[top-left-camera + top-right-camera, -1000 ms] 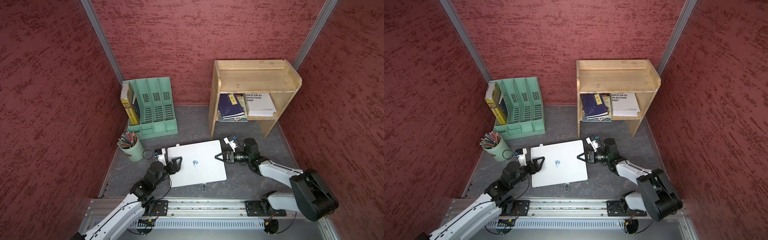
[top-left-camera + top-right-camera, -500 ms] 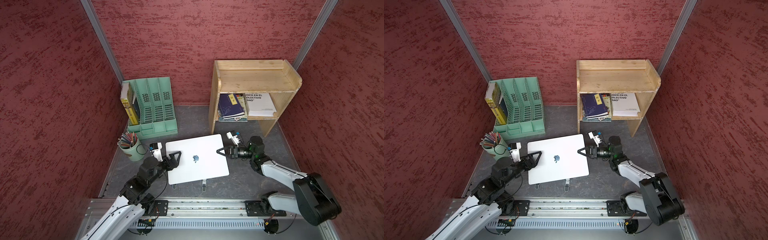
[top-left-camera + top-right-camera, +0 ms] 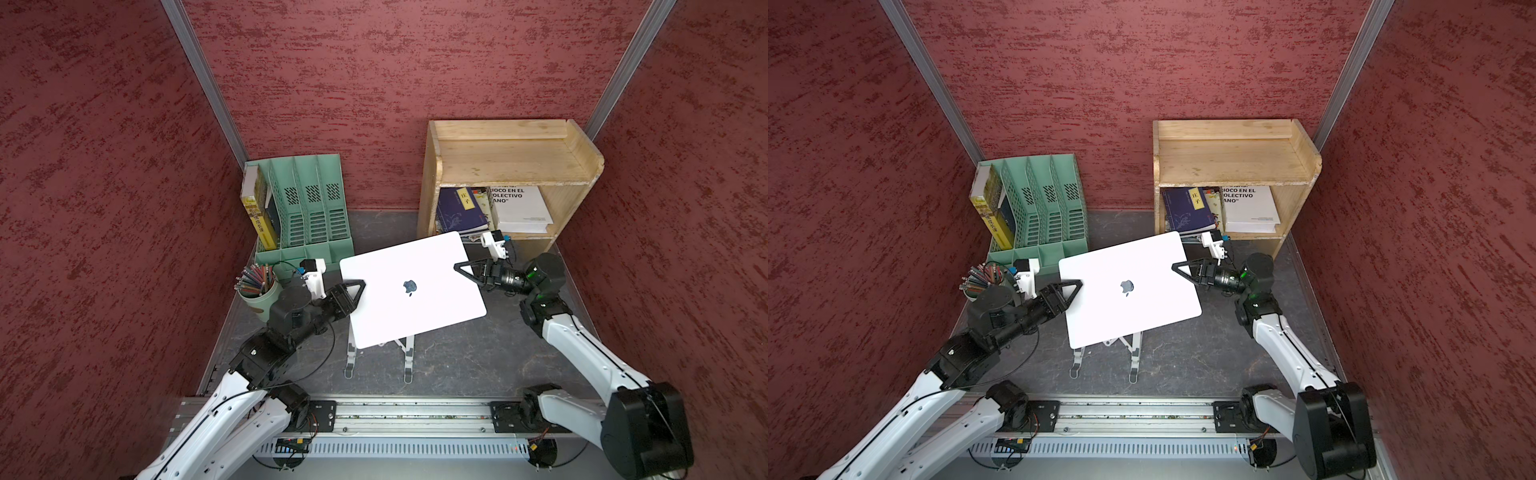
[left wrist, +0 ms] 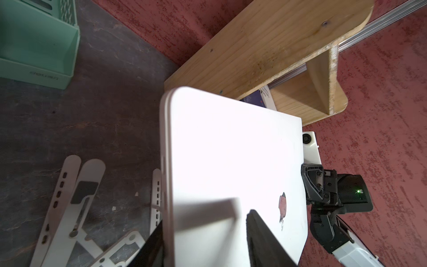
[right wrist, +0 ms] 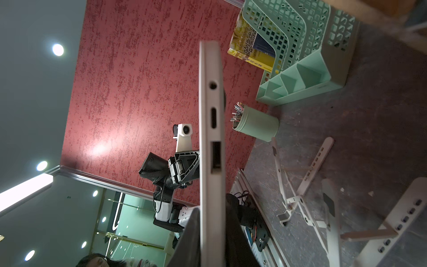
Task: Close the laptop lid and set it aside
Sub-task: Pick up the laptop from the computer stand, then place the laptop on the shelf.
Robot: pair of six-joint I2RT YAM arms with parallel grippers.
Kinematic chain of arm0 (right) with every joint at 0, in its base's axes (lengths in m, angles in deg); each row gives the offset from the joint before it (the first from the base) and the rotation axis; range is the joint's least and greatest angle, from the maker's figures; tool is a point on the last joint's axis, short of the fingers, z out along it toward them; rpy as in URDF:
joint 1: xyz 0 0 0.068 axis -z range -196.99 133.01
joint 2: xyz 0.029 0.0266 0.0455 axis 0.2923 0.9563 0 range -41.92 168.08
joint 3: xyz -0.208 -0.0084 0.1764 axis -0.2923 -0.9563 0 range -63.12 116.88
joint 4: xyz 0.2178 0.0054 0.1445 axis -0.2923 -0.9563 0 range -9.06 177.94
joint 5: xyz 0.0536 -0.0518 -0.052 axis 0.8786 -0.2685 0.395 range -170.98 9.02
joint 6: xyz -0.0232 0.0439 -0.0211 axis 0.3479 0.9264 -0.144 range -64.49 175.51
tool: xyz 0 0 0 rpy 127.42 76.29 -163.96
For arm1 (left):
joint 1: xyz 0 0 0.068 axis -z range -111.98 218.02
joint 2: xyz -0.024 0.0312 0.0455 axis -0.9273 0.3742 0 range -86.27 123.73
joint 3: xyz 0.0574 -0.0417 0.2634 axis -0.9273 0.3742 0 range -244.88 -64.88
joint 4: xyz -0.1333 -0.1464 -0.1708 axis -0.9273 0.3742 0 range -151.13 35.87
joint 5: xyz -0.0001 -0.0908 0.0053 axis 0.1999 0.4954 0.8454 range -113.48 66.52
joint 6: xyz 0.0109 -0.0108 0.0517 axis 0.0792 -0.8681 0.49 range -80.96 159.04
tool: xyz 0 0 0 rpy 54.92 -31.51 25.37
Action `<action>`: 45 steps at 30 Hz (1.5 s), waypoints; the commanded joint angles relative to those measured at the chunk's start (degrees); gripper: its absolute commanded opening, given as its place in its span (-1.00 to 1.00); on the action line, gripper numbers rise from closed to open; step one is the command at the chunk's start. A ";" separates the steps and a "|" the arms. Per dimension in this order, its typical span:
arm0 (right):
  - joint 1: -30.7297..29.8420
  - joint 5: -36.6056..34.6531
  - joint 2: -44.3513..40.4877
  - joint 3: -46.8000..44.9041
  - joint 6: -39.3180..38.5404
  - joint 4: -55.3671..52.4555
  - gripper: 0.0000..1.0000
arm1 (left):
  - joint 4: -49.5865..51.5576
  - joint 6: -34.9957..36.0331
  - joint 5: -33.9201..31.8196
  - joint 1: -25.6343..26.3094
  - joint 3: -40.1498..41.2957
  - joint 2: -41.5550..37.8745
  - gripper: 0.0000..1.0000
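Dark counter [image 3: 457,357] beneath the closed laptop [image 3: 415,307], aloft over its stand [image 3: 408,361]: right fingers [image 3: 471,263] pinch its right edge, left fingers [image 3: 351,283] straddle the left, grip unclear; level, synchronised carrying seems advisable.

I see both top views from high up at the near end, angled down over the dark grey tabletop [image 3: 457,357], near-identical framing. L wrist cam: close over the thin silver-white laptop [image 4: 231,150], facing the pale wooden shelf unit [image 4: 265,46]. R wrist cam: v. close, edge-on along it twd the mint-green plastic file rack [image 5: 312,57]. Both wrist views share the silver folding stand [image 4: 69,196].
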 commanded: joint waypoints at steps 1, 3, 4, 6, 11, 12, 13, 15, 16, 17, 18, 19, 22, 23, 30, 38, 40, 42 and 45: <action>-1.11 0.07 -2.93 5.37 2.43 -4.92 -1.00 | -10.59 -2.48 10.78 0.95 -6.89 3.52 -0.14; -0.90 -0.03 -4.26 7.78 2.75 -8.30 -1.00 | -11.82 -3.63 12.30 0.91 -10.40 6.31 -0.33; -0.85 -0.14 -4.83 9.15 2.89 -10.04 -1.00 | -12.16 -4.21 12.67 0.94 -12.45 7.77 -0.45; -0.72 -0.54 -5.85 12.37 3.23 -13.46 -1.00 | -12.96 -5.21 13.37 0.99 -16.57 10.75 -0.68; 0.55 -1.92 -6.03 22.49 4.50 -22.02 -1.00 | -13.52 -5.49 15.99 2.18 -31.71 22.12 -1.00; 1.13 -2.18 -5.76 24.35 4.82 -22.90 -1.00 | -13.47 -5.28 16.24 2.74 -34.91 24.25 -1.00; 1.93 -2.30 -5.35 26.10 5.32 -23.75 -1.00 | -13.20 -5.21 16.31 3.18 -37.79 26.48 -1.00; 3.20 -2.28 -4.10 29.32 6.79 -23.76 -1.00 | -13.46 -5.49 16.50 3.85 -42.98 31.25 -1.00; 3.99 -2.30 -3.29 30.76 7.76 -23.30 -1.00 | -13.75 -5.79 16.68 4.09 -45.51 33.75 -1.00; 4.69 -2.69 -2.57 31.77 9.34 -21.60 -1.00 | -13.92 -6.01 16.90 4.31 -48.16 35.99 -1.00; 5.64 -3.09 -1.78 32.66 11.41 -19.74 -1.00 | -14.17 -6.22 17.31 4.49 -50.99 38.78 -1.00; 6.72 -3.46 -1.02 33.60 13.44 -17.00 -1.00 | -14.61 -6.34 17.56 4.67 -53.63 40.98 -1.00; 10.32 -4.38 1.02 37.18 17.18 -14.15 -1.00 | -17.37 -7.93 18.91 5.35 -61.69 49.77 -1.00; 11.23 -4.52 1.63 38.38 17.63 -14.01 -1.00 | -17.84 -8.81 19.44 5.65 -64.68 52.96 -1.00; 19.37 -5.64 5.09 40.66 24.59 -7.35 -1.00 | -13.56 -11.34 21.00 8.61 -93.37 75.43 -1.00; 26.50 -7.62 9.18 41.62 30.51 -0.53 -1.00 | -12.32 -15.16 19.45 10.50 -110.13 90.45 -1.00; 27.79 -7.99 10.04 42.10 31.53 0.55 -1.00 | -12.54 -14.85 18.93 10.61 -110.05 91.13 -1.00; 28.63 -8.57 10.52 42.08 32.27 1.36 -1.00 | -12.74 -14.82 18.40 10.70 -109.96 91.55 -1.00; 29.75 -9.63 10.80 41.36 32.91 1.96 -1.00 | -13.28 -14.54 17.01 10.72 -109.95 91.78 -1.00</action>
